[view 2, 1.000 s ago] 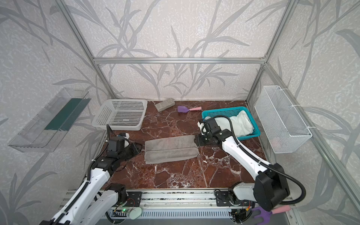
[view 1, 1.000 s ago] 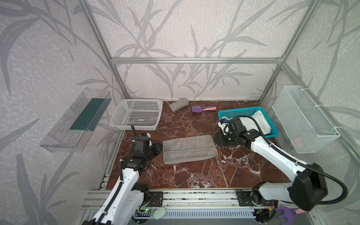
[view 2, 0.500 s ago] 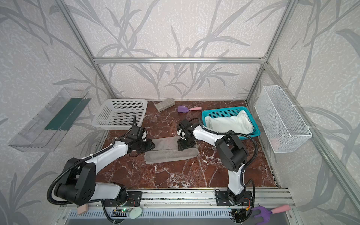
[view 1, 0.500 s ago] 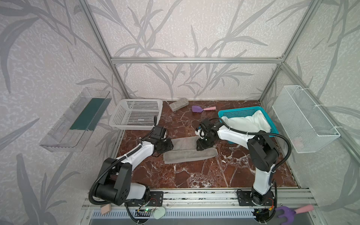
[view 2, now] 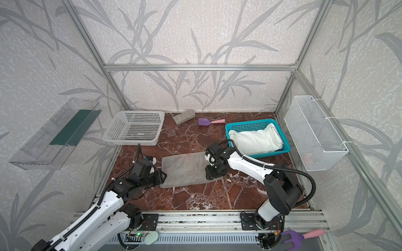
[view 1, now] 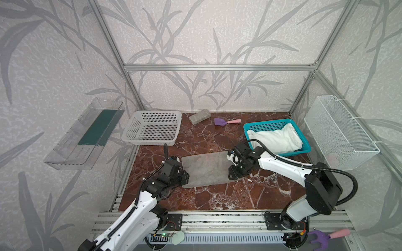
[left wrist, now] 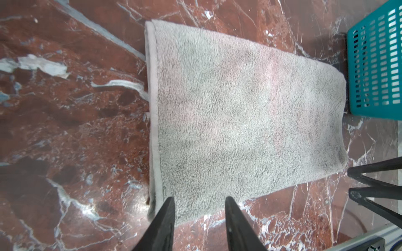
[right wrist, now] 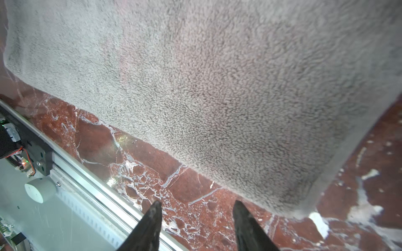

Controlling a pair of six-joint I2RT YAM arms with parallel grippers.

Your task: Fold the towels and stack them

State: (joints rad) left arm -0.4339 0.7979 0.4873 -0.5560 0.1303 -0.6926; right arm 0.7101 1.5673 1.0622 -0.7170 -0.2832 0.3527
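Just off the worktop's (view 1: 217, 195) front right corner, beyond the metal rail, lies a purple fork with a pink handle (view 1: 319, 238). Toward the front left, the left gripper (left wrist: 199, 198) reaches the front left corner of the grey towel (left wrist: 239, 108). Its fingers stand apart with the towel's front edge showing between them, and nothing is pinched. Whether they touch the cloth cannot be told. The grey towel (view 1: 204, 169) lies flat near the middle of the worktop, hemmed along its left edge. At its front right corner the right gripper (right wrist: 197, 202) is spread open over bare marble just beside the cloth (right wrist: 195, 87), empty. Both top views show the two grippers at opposite ends of the towel (view 2: 183, 170). Further back by the right edge, a teal basket (view 1: 266, 125) holds the bunched white towel (view 1: 276, 139). Near the back left corner sits a white basket (view 1: 156, 112). Along the back edge lie a grey block (view 1: 199, 116) and a purple scoop (view 1: 220, 122), apart from each other.
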